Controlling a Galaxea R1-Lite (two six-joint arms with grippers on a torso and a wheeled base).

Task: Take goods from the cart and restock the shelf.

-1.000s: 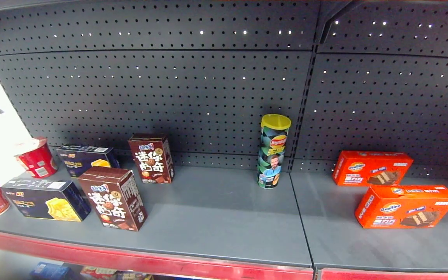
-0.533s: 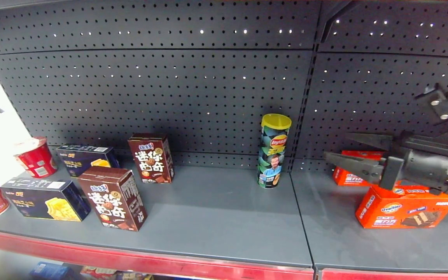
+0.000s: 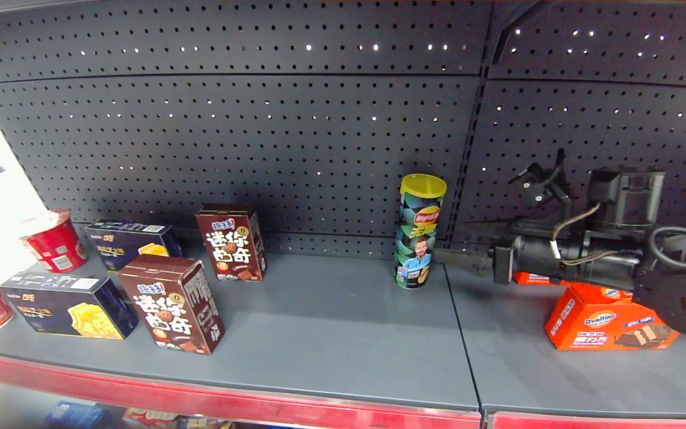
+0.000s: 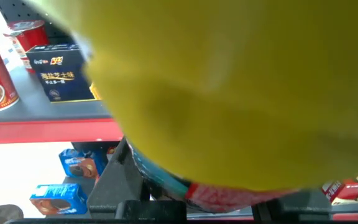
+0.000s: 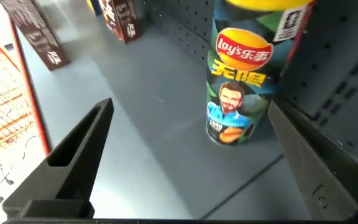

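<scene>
A tall chips can (image 3: 420, 232) with a yellow lid stands upright at the back of the grey shelf (image 3: 331, 333). My right gripper (image 3: 453, 244) is level with it on its right side, open, with the tips just short of the can. In the right wrist view the same can (image 5: 241, 74) stands ahead between the spread fingers (image 5: 73, 155). In the left wrist view a second chips can (image 4: 229, 193) with a yellow lid (image 4: 229, 87) sits very close, and my left gripper (image 4: 197, 193) is shut on it, dark fingers (image 4: 114, 183) on both sides.
Two orange boxes (image 3: 611, 319) lie under and behind the right arm. Two brown boxes (image 3: 173, 304), two dark blue boxes (image 3: 69, 304) and red noodle cups (image 3: 54, 241) fill the shelf's left. Bare shelf lies between the brown boxes and the can. A red front edge (image 3: 230, 399) borders it.
The right arm came in from the right and moved left along the shelf, its open fingers now at the standing chips can. The goods on the shelf have not moved.
</scene>
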